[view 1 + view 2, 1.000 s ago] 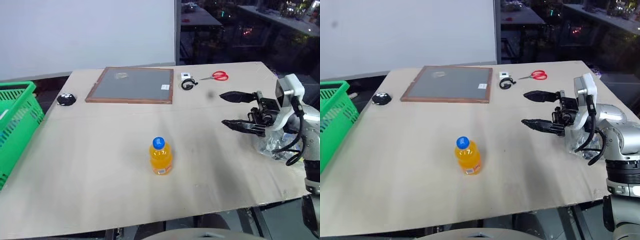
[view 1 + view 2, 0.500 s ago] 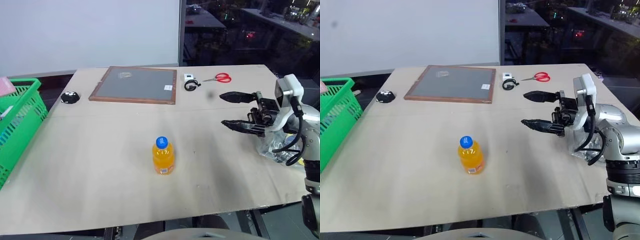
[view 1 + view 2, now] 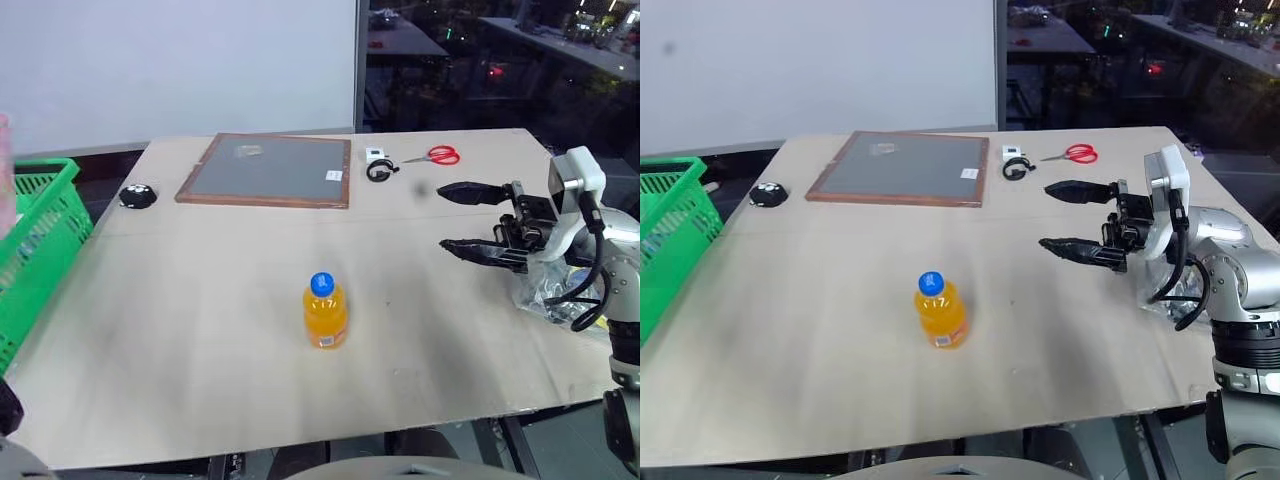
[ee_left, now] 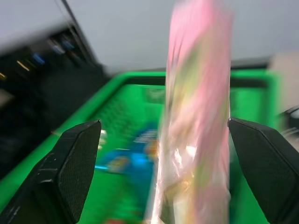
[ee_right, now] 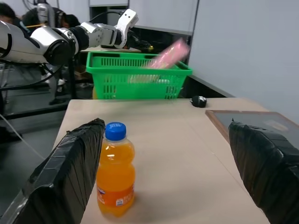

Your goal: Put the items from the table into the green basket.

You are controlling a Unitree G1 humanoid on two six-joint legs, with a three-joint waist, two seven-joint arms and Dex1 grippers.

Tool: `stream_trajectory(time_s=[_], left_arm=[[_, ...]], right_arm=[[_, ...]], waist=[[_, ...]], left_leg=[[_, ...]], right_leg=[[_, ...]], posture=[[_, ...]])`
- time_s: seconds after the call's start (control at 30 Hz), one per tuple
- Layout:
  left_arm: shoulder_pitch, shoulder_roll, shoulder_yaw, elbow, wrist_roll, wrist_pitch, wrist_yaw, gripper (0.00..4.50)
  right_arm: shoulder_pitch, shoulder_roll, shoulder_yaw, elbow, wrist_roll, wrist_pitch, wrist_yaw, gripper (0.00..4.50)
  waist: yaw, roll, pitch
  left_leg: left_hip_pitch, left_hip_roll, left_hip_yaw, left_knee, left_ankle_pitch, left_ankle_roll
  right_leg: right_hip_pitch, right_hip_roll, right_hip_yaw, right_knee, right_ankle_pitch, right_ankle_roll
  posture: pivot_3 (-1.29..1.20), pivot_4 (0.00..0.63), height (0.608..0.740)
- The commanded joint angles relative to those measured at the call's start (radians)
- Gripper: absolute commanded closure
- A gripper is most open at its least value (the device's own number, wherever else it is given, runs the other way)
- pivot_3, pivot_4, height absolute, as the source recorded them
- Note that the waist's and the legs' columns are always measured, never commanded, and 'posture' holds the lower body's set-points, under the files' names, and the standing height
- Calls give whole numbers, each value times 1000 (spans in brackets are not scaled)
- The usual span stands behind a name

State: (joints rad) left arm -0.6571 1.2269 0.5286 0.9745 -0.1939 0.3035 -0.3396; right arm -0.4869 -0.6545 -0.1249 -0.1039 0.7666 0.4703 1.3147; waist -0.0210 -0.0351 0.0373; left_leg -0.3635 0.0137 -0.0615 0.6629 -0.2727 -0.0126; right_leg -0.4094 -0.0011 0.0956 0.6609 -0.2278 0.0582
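My left gripper [image 4: 163,122] is open above the green basket [image 4: 117,93], its fingers [image 4: 77,172] wide apart. The pink box [image 4: 198,107] is between them, blurred and touching neither. From the right wrist, the pink box [image 5: 170,53] tilts over the green basket [image 5: 135,77]. The orange-drink bottle [image 3: 325,312] stands upright mid-table. My right gripper [image 3: 442,216] is open over the table's right side, pointing left past the bottle, with nothing in it. The clear crinkly bag [image 3: 550,295] lies under my right forearm on the table [image 3: 200,330].
A brown-framed grey board [image 3: 265,170] lies at the back of the table, red scissors [image 3: 435,155] and a small white-and-black thing [image 3: 375,165] to its right. A small black object [image 3: 135,197] sits at the back left. Something blue [image 4: 135,158] lies inside the basket.
The whole view has shifted a little. A pink sliver of the box has appeared at the left edge above the basket and stands taller now. Right gripper and bottle have kept still.
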Motion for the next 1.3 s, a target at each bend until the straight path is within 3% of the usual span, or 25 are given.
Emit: stream_trajectory(time_s=[0.03, 0.17, 0.3, 0.43, 0.5, 0.57, 0.67, 0.83, 1.03, 1.3], left_arm=[[29, 13, 56, -112, -35, 52, 33, 21], [40, -15, 93, -221, -80, 65, 17, 21], [84, -122, 92, -501, -234, 138, -171, 21], [304, -315, 97, -987, -583, 372, -372, 21], [497, -382, 123, -1214, -754, 435, -519, 21], [645, -399, 134, -1323, -791, 449, -595, 21], [778, -402, 132, -1374, -770, 427, -660, 21], [942, -349, -8, -1437, -598, 327, -766, 21], [955, -384, -205, -1506, -458, 180, -790, 21], [898, -462, -362, -1423, -345, 56, -763, 21]], right_arm=[[-8, -14, -22, -15, 4, -12, 3, 0], [-8, -13, -20, -8, -3, -18, 8, 0], [-4, -11, -21, -7, -6, -22, 10, 0], [7, -12, -27, -19, -4, -25, 2, 0], [16, -17, -39, -23, -2, -27, -3, 0], [27, -26, -51, -28, 2, -27, -7, 0], [44, -38, -63, -34, 8, -25, -4, 0], [49, -40, -64, -24, 7, -27, 3, 0], [120, -88, -46, -21, -6, -20, 87, 0], [206, -156, -8, 0, -64, -61, 194, 0]], waist=[[-8, 0, 0], [-14, 1, 1], [-3, 1, 1], [2, 8, 2], [-13, 9, 2], [-34, 8, 2], [-50, 11, 4], [-49, 17, 7], [-46, 19, 8], [-49, 22, 10]], left_leg=[[0, 0, 0, 0, 0, 0], [1, 0, -1, 0, 0, 0], [0, 0, -1, 1, 0, 0], [0, -2, 1, 3, 0, 0], [0, -2, 3, 3, 0, 0], [-1, -1, 4, 3, -1, 0], [-1, 2, 3, 2, -1, 1], [4, 3, 3, 1, -1, 1], [3, 0, 4, 5, -1, 1], [3, 1, 5, 4, -1, 1]], right_leg=[[0, 0, 0, 0, 0, 0], [0, 0, 0, 1, 0, 0], [1, 0, -1, 1, 0, 0], [2, -3, 2, 0, 0, 0], [2, -3, 3, -1, 0, 0], [0, -3, 5, -1, 0, 0], [-1, 1, 4, 0, 0, -1], [1, 3, 4, 0, -6, -2], [6, 0, 5, -5, -6, -2], [5, 1, 5, -6, -6, -2]], posture=[[33, 0, 740], [35, 0, 740], [35, 0, 740], [8, 0, 740], [-2, 0, 740], [-14, 0, 740], [-18, 0, 740], [-21, 0, 740], [-18, 0, 740], [-23, 0, 740]])
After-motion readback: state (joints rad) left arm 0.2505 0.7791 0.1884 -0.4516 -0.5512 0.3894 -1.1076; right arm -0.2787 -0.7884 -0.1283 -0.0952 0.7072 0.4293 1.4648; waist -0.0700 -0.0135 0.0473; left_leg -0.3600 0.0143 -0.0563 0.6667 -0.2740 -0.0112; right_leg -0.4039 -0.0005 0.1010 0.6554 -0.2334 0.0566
